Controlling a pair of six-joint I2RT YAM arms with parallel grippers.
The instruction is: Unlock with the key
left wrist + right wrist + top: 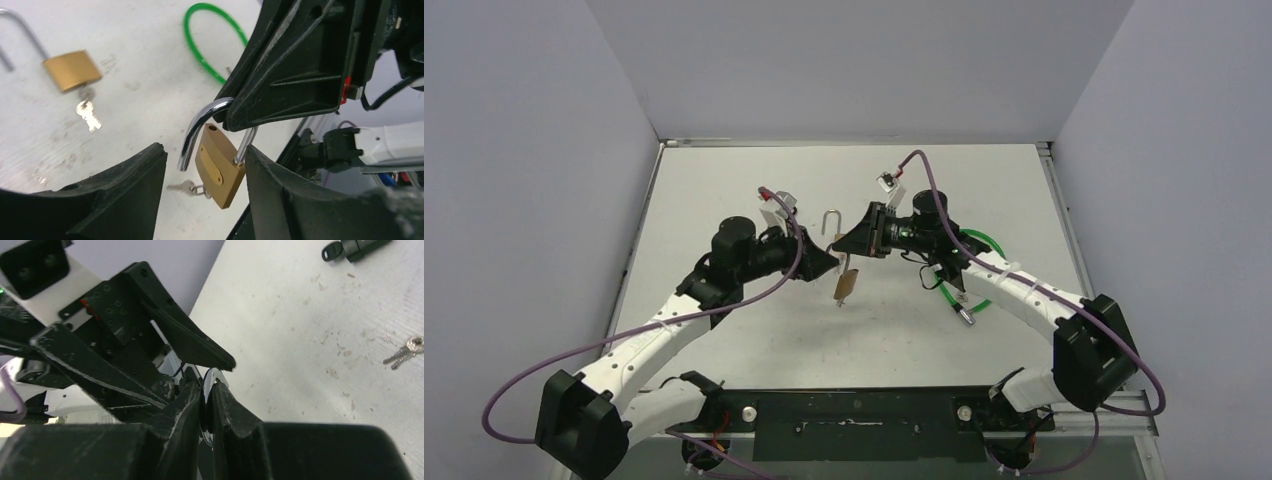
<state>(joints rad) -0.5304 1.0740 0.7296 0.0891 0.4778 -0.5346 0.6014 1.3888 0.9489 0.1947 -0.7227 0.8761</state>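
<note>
A brass padlock (pixel 220 167) hangs in the air by its chrome shackle (pixel 200 117). One shackle end is out of the body, so the padlock is open. A key (pixel 186 188) on a small ring sits at the body's bottom. My right gripper (pixel 209 385) is shut on the shackle (pixel 210 377) and holds it from the side. My left gripper (pixel 205 149) is open, with one finger on each side of the hanging body; the right-hand finger (pixel 300 200) is close to the shackle leg. In the top view the padlock (pixel 846 284) hangs between both grippers.
A second brass padlock (pixel 72 70) with a key (pixel 89 116) lies on the table, its shackle (pixel 831 222) behind the grippers. A green cable loop (pixel 210 40) lies to the right (pixel 976 270). Loose keys (pixel 405 351) and a black part (pixel 355 246) lie on the table.
</note>
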